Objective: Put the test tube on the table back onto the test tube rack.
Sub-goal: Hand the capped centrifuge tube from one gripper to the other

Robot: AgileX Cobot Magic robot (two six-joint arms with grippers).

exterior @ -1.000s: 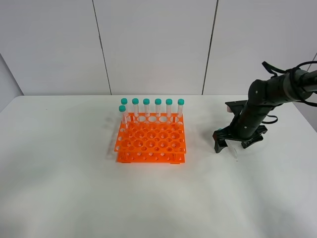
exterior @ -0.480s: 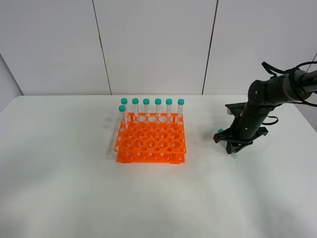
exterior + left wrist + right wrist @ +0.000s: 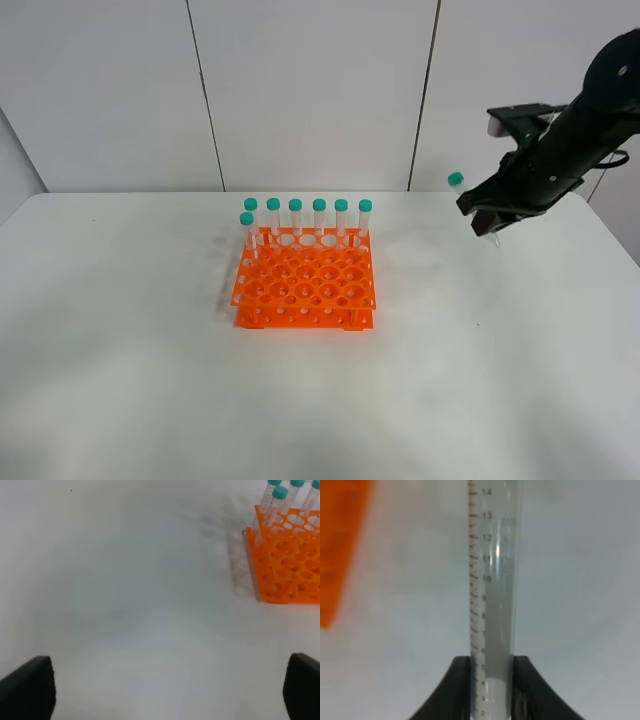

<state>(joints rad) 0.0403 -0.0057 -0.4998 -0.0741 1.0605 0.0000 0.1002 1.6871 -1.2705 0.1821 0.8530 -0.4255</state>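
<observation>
My right gripper (image 3: 487, 217) hangs high above the table (image 3: 150, 350) at the right, shut on the test tube (image 3: 470, 198). The tube is tilted, its teal cap (image 3: 456, 180) pointing up and left and its tip poking out below the fingers. In the right wrist view the clear graduated test tube (image 3: 492, 580) is clamped near its lower end between the black fingers (image 3: 456, 687). The orange test tube rack (image 3: 305, 283) stands mid-table to the left of the gripper, with several teal-capped tubes along its back row. My left gripper (image 3: 167, 680) is open over bare table, the rack (image 3: 287, 565) beyond it.
Grey wall panels rise behind the table's back edge. White tabletop lies bare between the rack and the right arm. The rack's front rows of holes hold nothing. The left arm does not show in the exterior view.
My right gripper shut on the test tube lying on the table and lifted it nearly straight up. The left gripper stayed open.
</observation>
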